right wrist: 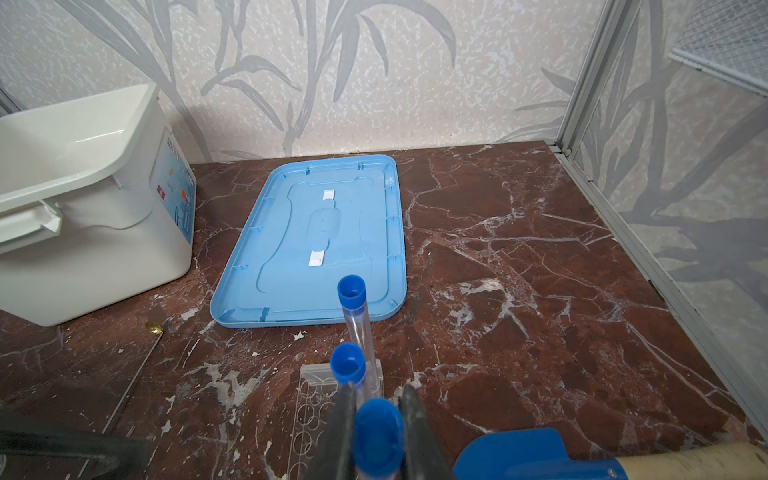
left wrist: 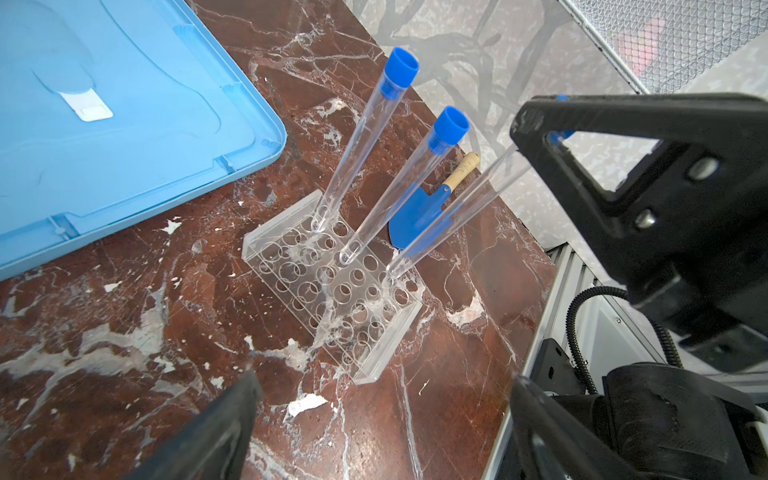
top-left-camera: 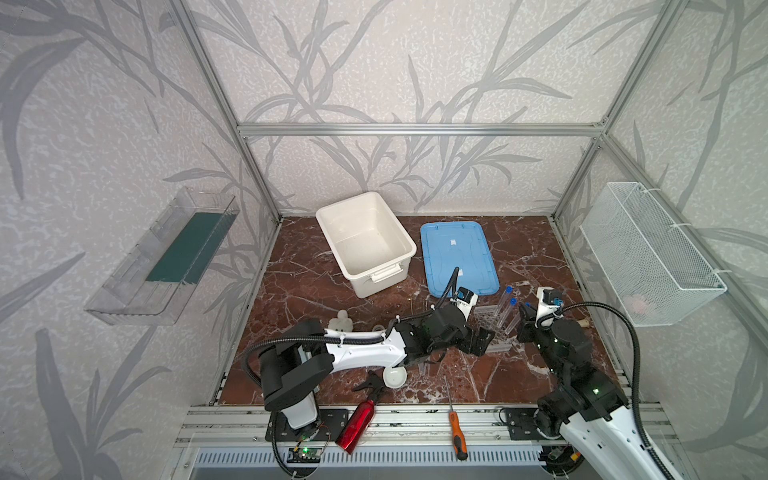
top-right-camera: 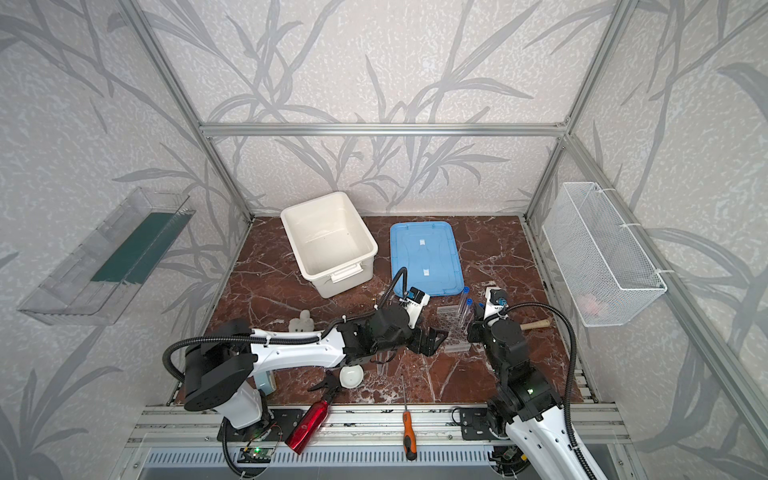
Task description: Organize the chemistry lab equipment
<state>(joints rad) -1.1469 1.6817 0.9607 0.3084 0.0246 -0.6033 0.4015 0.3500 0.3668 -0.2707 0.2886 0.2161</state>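
A clear perforated rack [left wrist: 332, 286] stands on the marble, to the right of middle in both top views [top-left-camera: 492, 330]. Two long clear blue-capped tubes [left wrist: 361, 137] [left wrist: 399, 187] lean in its far holes. My right gripper [right wrist: 378, 432] is shut on the blue cap of a third tube [left wrist: 449, 216], whose lower end sits at a hole on the rack's edge. My left gripper [left wrist: 382, 415] hovers open just short of the rack's near end, with nothing between its fingers. A small white dish [top-left-camera: 394, 376] lies under the left arm. A thin rod [right wrist: 129, 386] lies left of the rack.
A white bin [top-left-camera: 365, 241] and a blue lid [top-left-camera: 457, 257] sit at the back. A blue trowel [left wrist: 419, 216] lies to the right of the rack. A red spray bottle [top-left-camera: 357, 424] and an orange-handled screwdriver [top-left-camera: 455, 428] lie at the front rail. A wire basket [top-left-camera: 648, 253] hangs on the right wall.
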